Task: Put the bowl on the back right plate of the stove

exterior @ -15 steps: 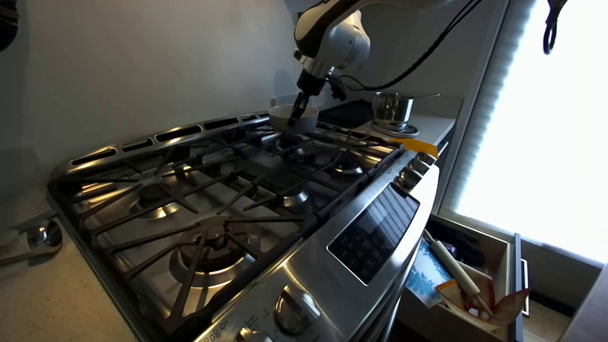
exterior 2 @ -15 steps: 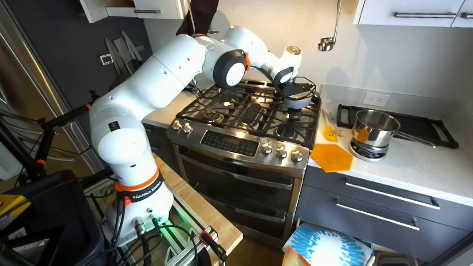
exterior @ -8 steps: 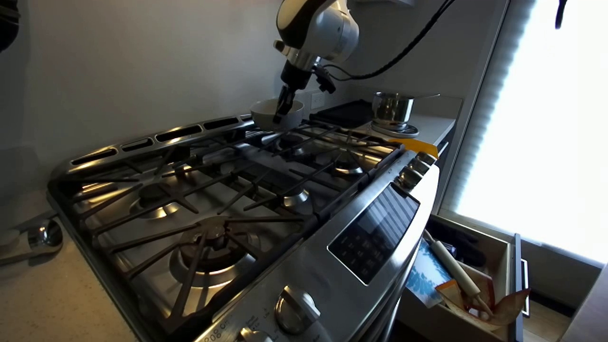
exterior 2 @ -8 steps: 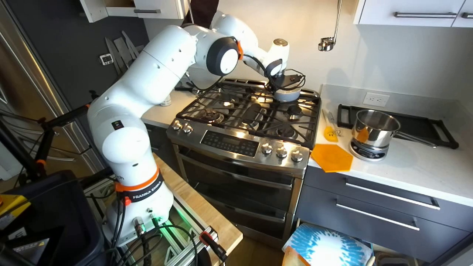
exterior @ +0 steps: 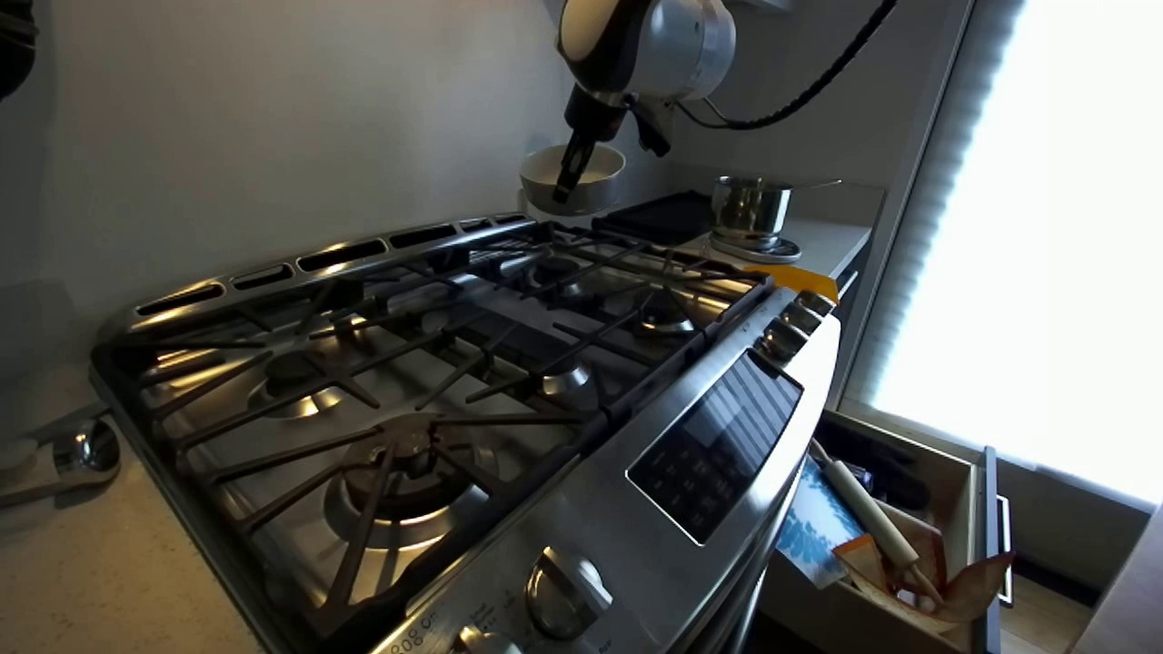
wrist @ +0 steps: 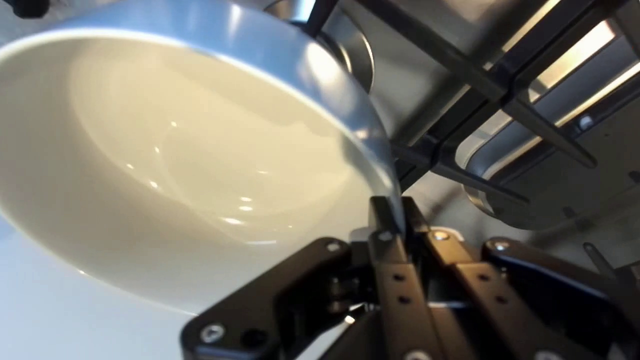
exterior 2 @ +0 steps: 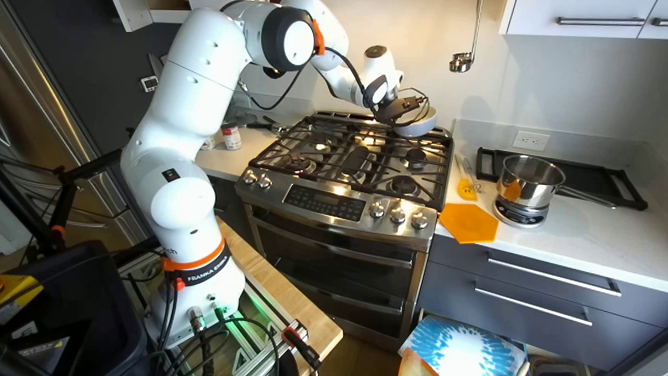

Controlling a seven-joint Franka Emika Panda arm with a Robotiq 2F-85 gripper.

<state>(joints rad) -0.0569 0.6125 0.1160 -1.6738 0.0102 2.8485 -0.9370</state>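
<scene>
Since the round cream-white bowl (wrist: 210,150), rim-pinched by the black metal claw (wrist: 399,212), has been raised clear of the round dark back-right burner (exterior 2: 416,156), placement is judged pending.

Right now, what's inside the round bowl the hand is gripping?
In the wrist view, only glossy cream wall and floor with glints show inside the bowl. The hand hides some inner wall near the pinched rim; the picture's left edge cuts off more.
</scene>
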